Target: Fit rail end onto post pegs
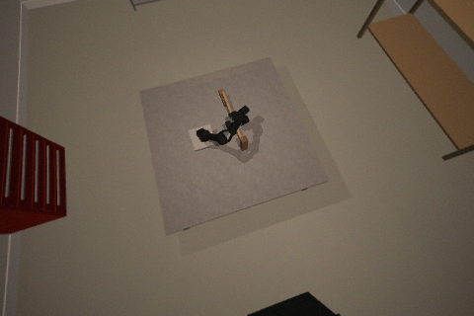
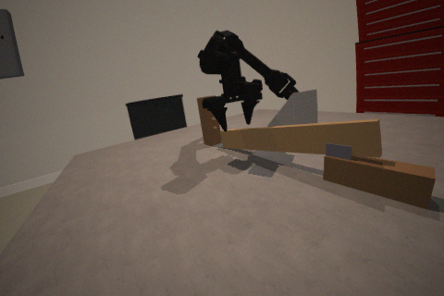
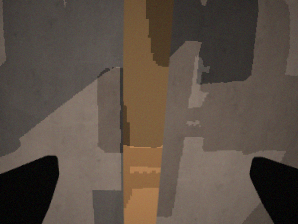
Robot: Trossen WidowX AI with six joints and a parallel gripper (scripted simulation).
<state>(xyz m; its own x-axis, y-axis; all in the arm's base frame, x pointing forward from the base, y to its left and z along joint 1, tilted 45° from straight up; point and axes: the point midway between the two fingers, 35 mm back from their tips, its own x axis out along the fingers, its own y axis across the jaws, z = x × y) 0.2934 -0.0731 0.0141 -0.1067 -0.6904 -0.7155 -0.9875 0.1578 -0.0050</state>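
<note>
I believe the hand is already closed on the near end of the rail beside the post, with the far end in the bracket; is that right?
Not quite: the hand is open and holds nothing, poised above the rail by the post. The exterior and wrist views show its fingers spread clear of the wood. The far end does sit in the bracket.

Black arm [image 2: 259, 66] folded forward, wrist pointing down; jaws spread wide, empty, fingertips [image 2: 221, 117] low.

My black fingers frame a tan rail [image 2: 301, 138]; brown post [image 2: 209, 122], mottled grey table [image 2: 208, 231], red cabinet [image 2: 400, 46] with pale stripes.
</note>
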